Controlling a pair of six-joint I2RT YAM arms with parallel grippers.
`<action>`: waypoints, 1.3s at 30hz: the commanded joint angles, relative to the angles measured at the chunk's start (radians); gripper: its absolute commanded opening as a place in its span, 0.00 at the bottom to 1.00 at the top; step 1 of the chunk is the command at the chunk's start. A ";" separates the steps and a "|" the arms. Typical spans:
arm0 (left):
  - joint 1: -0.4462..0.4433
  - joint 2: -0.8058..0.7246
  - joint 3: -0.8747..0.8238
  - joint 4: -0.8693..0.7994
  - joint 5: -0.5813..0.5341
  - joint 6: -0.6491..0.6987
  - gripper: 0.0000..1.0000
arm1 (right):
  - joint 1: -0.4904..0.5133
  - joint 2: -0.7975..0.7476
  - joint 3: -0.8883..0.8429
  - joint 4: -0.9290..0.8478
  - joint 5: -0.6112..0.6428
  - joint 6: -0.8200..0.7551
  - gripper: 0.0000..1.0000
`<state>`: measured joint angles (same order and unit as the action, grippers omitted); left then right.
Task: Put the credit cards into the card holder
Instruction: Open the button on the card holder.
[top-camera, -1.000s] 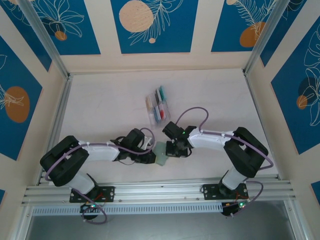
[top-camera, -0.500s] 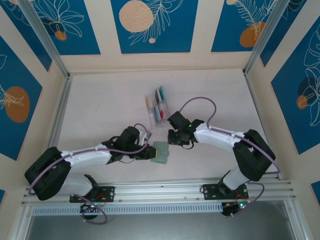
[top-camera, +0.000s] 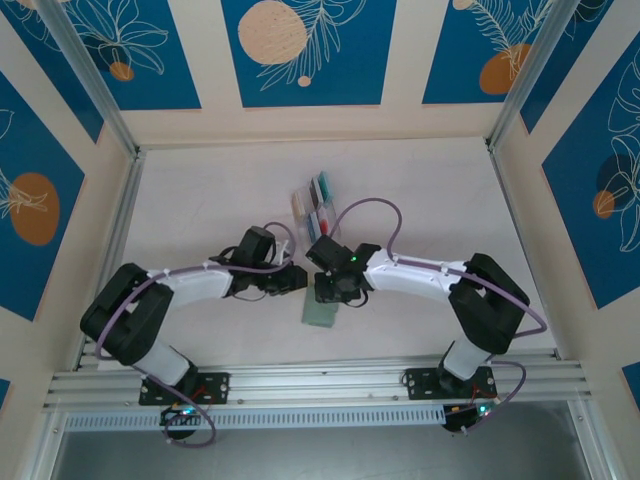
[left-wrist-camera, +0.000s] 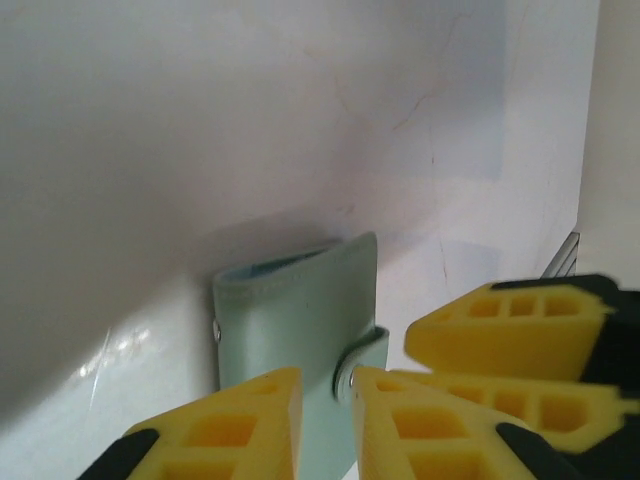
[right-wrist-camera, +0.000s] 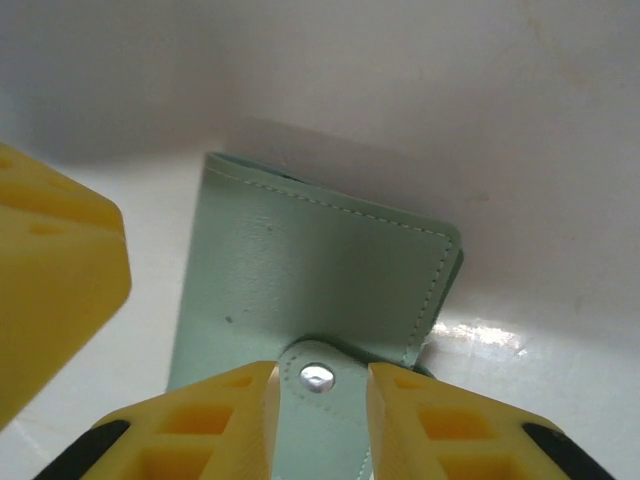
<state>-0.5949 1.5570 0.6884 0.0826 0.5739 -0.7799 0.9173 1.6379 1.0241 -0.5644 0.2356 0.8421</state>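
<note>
You had one card holder on the table, a closed sage-green wallet lying flat toward the near middle, with its single strap tab and one metal snap partway along one side. Both of your arms reached in over it, two grippers in all, meeting at that tabbed side. Your right gripper stood with its two yellow fingers only narrowly parted and the tab showing below in the gap between them. The fingers hovered a little above the wallet, neither pinching the tab nor flanking it. Your left gripper was likewise only a little apart, its two fingers low over the same part of the wallet with the snap showing in the slit between them, and there too nothing was held. Both fingers of the right gripper showed in the left wrist view, and one of the left's in the right wrist view, so the two tools were just beside each other. Beyond them stood one clear rack, apart from the wallet, with the credit cards upright in it. I made out teal, cream, red and blue, but they were too small to count surely.
</note>
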 joint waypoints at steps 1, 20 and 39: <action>0.024 0.041 0.027 -0.016 0.032 0.018 0.17 | 0.009 0.035 0.037 -0.051 0.000 0.023 0.31; 0.041 0.048 -0.007 -0.067 -0.011 0.051 0.16 | 0.100 0.203 0.143 -0.138 0.093 0.046 0.46; 0.008 0.005 0.045 -0.199 -0.032 0.105 0.16 | 0.152 0.148 0.161 -0.146 0.180 -0.069 0.00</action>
<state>-0.5667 1.5848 0.6979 -0.0704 0.5484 -0.7143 1.0622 1.8236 1.1976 -0.7002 0.4191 0.8135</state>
